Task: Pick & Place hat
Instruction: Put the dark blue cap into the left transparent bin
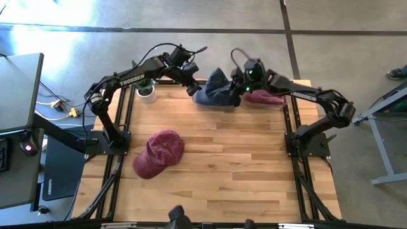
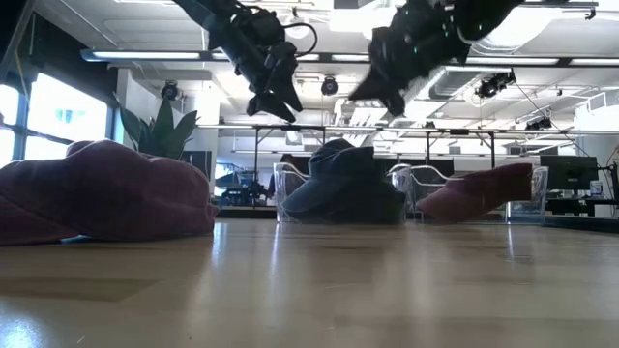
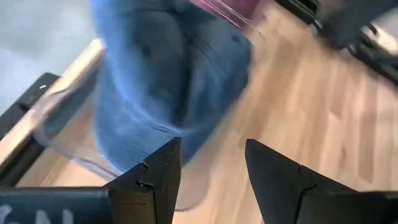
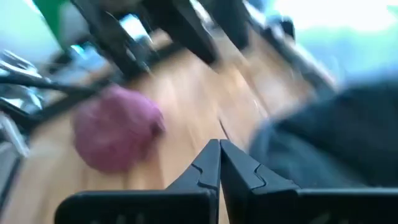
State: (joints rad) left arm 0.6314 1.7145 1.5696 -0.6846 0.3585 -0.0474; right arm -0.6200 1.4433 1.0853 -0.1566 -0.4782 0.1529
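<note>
A dark blue hat (image 1: pixel 216 89) (image 2: pixel 338 184) (image 3: pixel 168 81) sits in a clear bin (image 2: pixel 285 198) at the table's far edge. A maroon hat (image 1: pixel 264 97) (image 2: pixel 484 193) lies in a second clear bin to its right. Another maroon hat (image 1: pixel 159 152) (image 2: pixel 97 193) (image 4: pixel 115 134) rests on the wooden table, left of centre. My left gripper (image 1: pixel 191 86) (image 2: pixel 276 101) (image 3: pixel 211 168) hangs open above the blue hat's left side. Above the hat's right side, my right gripper (image 1: pixel 240 86) (image 2: pixel 392 97) (image 4: pixel 219 162) is shut on nothing.
A small potted plant (image 1: pixel 146 89) (image 2: pixel 160 130) stands at the far left of the table, next to the left arm. Bare wooden tabletop (image 1: pixel 241 159) spreads across the middle and near right.
</note>
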